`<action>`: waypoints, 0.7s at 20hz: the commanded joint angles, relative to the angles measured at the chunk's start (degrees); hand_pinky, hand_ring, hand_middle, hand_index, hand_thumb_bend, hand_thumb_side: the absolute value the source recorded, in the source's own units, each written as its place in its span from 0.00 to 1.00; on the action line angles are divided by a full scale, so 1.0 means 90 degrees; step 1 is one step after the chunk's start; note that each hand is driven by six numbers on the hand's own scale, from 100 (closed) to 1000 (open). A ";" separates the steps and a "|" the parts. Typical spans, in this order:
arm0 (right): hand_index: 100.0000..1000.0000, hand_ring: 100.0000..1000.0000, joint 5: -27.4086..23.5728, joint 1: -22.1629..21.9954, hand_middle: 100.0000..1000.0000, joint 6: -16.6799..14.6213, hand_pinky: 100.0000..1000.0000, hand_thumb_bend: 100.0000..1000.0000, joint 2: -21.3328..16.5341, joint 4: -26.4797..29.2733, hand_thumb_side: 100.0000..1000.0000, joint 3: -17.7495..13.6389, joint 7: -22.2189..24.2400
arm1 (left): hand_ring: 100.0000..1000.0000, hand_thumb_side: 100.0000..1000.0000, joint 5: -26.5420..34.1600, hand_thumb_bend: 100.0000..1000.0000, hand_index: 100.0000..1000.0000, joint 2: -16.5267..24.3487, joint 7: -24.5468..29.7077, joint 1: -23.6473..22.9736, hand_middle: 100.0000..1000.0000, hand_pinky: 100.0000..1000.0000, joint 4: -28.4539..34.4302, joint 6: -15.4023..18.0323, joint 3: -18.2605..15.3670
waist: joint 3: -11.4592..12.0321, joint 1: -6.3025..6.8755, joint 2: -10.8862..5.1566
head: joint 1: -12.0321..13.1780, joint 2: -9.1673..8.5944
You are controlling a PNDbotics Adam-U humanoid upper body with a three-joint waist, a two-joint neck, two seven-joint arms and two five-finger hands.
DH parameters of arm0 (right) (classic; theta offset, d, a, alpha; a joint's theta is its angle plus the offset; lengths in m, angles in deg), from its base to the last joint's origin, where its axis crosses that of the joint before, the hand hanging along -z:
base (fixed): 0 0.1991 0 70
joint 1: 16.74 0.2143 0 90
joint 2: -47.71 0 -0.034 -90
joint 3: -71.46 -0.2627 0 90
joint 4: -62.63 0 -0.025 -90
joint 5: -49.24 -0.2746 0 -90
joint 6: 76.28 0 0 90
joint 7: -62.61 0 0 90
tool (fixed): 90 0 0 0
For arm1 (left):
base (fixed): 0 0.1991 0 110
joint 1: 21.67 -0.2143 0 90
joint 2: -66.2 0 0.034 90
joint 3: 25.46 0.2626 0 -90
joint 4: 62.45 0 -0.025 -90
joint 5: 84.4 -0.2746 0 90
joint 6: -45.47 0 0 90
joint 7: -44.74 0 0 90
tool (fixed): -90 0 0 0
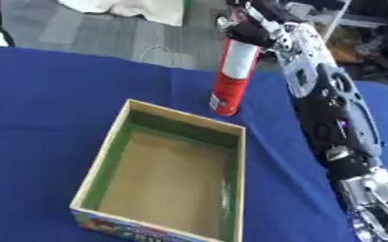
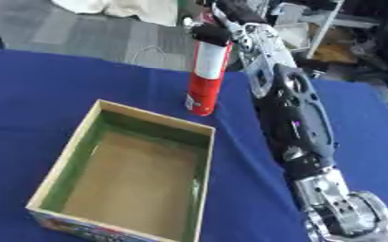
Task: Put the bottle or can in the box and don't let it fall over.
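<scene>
Blue cloth [image 1: 48, 104] spread across the table. Beyond its far edge, grey floor [image 1: 106, 33] with a crumpled white sheet [image 1: 139, 9] (partly cut off at the top). At the upper right, white shelving [image 2: 313, 23] against dark clutter, contents indistinct.

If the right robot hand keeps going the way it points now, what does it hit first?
The right robot hand points left toward the far table edge and already grips the top of the red and white can. Past the can, only floor shows; depth unclear. The box sits nearer, off that line.
</scene>
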 commanded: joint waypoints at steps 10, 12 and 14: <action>0.92 0.72 0.0035 -0.0009 0.89 -0.0033 0.60 0.00 -0.0035 -0.0038 0.60 -0.0044 0.0278 | 0.75 0.89 -0.0023 0.17 0.57 0.0008 0.0008 0.0064 0.58 0.39 0.0115 0.0023 0.0006 | 0.0044 0.0054 -0.0013 | -0.0072 0.0037; 0.95 0.72 -0.0043 -0.0026 0.91 -0.0037 0.52 0.00 -0.0024 -0.0082 0.57 -0.0028 0.0368 | 0.75 0.89 -0.0009 0.17 0.57 0.0006 0.0008 0.0063 0.58 0.40 0.0115 0.0024 0.0007 | 0.0050 0.0058 -0.0008 | -0.0083 0.0040; 0.96 0.71 -0.0063 -0.0039 0.91 -0.0072 0.47 0.00 -0.0025 -0.0137 0.54 -0.0007 0.0502 | 0.75 0.89 0.0002 0.16 0.57 0.0008 0.0008 0.0067 0.58 0.40 0.0115 0.0028 0.0006 | 0.0055 0.0063 -0.0005 | -0.0088 0.0044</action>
